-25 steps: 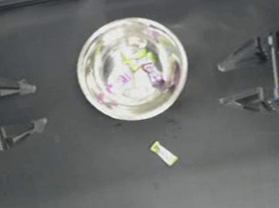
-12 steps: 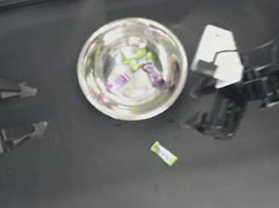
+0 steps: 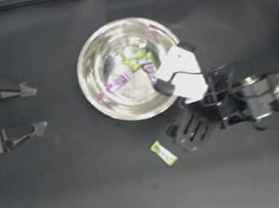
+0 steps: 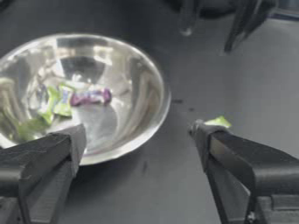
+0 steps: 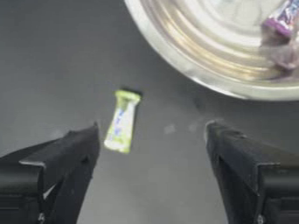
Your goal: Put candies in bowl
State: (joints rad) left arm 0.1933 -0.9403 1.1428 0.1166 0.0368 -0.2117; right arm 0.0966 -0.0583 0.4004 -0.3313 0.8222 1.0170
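I could read no text, label, brand, number or sign in any view. The yellow-green candy (image 5: 122,120) lying on the counter (image 3: 64,200) just ahead of my right tool (image 5: 152,135) carried a pale, bluish patch on its wrapper, too blurred to make out as letters. The wrappers of the candies in the bowl (image 3: 92,91), beyond that tool, showed only patches of colour. The white plates on my right arm (image 3: 180,71) were blank, and the bowl's metal bore no mark I could read.
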